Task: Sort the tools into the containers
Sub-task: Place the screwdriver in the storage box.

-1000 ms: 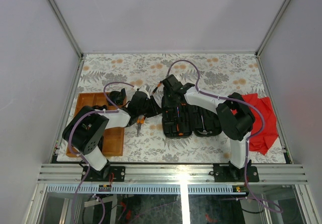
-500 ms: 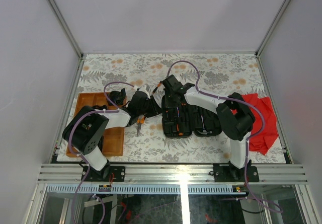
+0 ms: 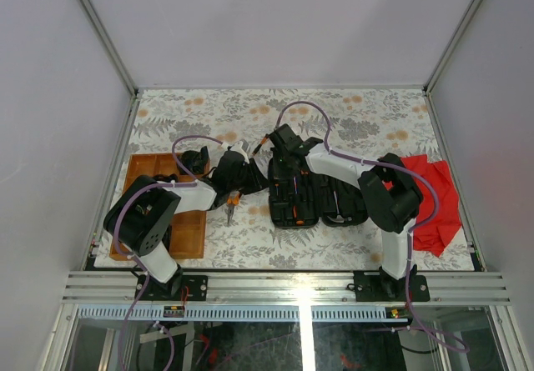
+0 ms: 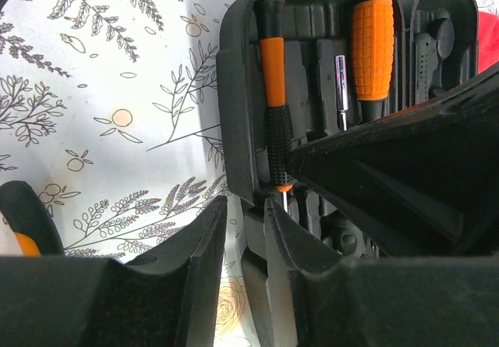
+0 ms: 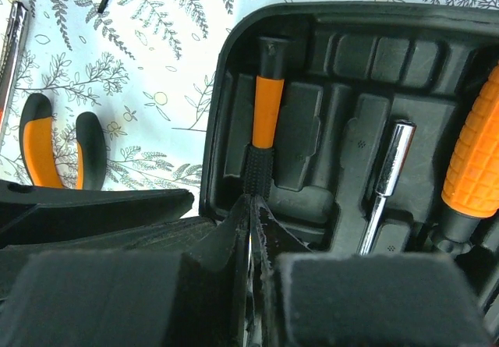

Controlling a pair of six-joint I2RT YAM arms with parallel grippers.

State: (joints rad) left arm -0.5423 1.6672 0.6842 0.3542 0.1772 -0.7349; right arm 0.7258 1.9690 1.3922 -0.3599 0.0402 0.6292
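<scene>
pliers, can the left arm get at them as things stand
Probably not yet. The pliers lie uncovered close beside the left pincer, but that pincer looks clamped on the case wall, so it would have to let go first.

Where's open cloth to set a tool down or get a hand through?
Free: the far strip of tablecloth behind both arms, and the near strip in front of the tool case. Crowded: between wooden tray and case, around the pliers, left gripper and right gripper. Red cloth covers the right edge.
</scene>
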